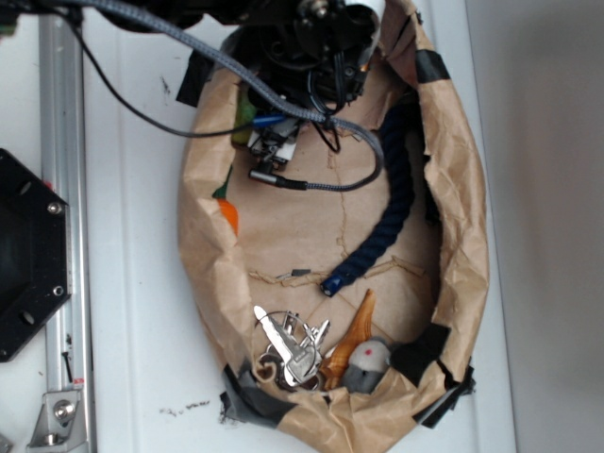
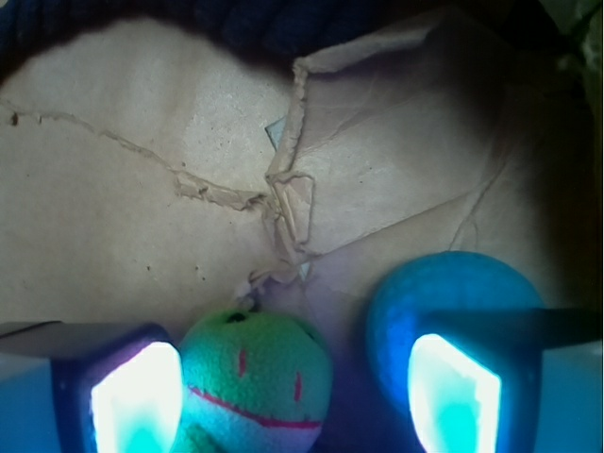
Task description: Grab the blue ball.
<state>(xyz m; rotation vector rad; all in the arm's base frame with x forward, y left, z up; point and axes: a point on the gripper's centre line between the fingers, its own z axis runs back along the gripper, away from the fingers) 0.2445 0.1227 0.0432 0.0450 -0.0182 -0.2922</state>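
Note:
In the wrist view the blue ball (image 2: 444,283) lies low on the right, on the brown paper. My gripper (image 2: 294,396) is open. Its right finger (image 2: 453,392) is in front of the ball and covers the ball's lower part, so the ball is at that finger rather than centred in the gap. The green plush toy's head (image 2: 255,377) sits between the two fingers, close to the left finger (image 2: 137,401). In the exterior view the gripper (image 1: 269,142) is at the top of the paper-lined basin, and the arm hides the ball.
A paper-lined basin (image 1: 462,283) holds a long dark navy rope (image 1: 387,208), an orange thing at the left wall (image 1: 226,212), a bunch of metal keys, a wooden piece (image 1: 351,340) and a small white ball with a red dot (image 1: 366,354). A grey cable (image 1: 330,184) loops below the gripper.

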